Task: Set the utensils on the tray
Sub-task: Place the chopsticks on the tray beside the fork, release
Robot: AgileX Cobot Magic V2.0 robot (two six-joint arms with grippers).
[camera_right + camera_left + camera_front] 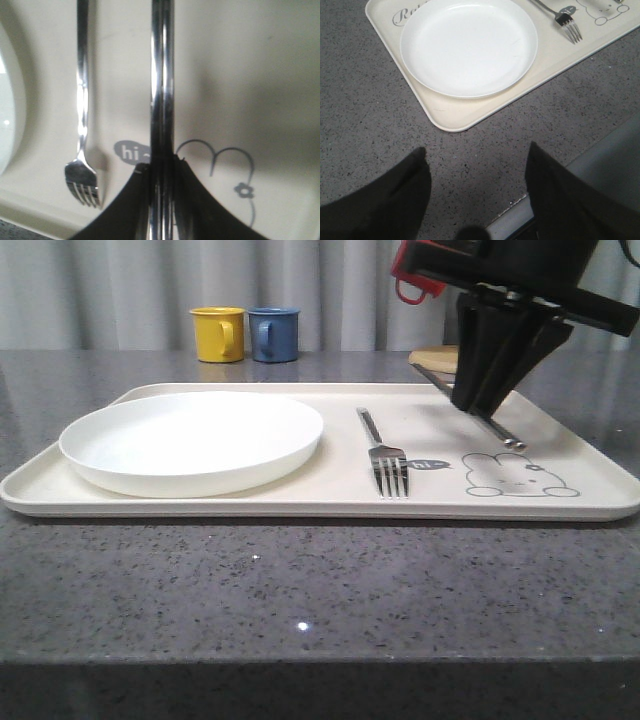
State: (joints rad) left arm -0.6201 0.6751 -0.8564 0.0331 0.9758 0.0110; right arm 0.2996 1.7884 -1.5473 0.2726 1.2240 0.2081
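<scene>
— Surface and room?
— Speckled grey stone counter point(300, 590); pale curtain point(150, 290) behind; yellow mug point(218, 334) beside blue mug point(273, 334).
— Utensils?
— Fork point(384, 455) flat on cream tray point(300, 502), just right of white plate point(192, 440).
— Claws?
— Right gripper point(478, 405) clamped on chopsticks point(162, 90) (tips low over tray, near bunny). Left gripper point(475, 200) spread wide, empty, above counter.

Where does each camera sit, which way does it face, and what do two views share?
Front view: low at the table edge, facing forward over the large cream rectangular tray; right hand shows.
Left wrist view: above the table, looking down at the round white plate; left hand shows.
Right wrist view: close over the tray; right hand grips the straight silver metal chopsticks.
All share the shiny four-tined fork.
</scene>
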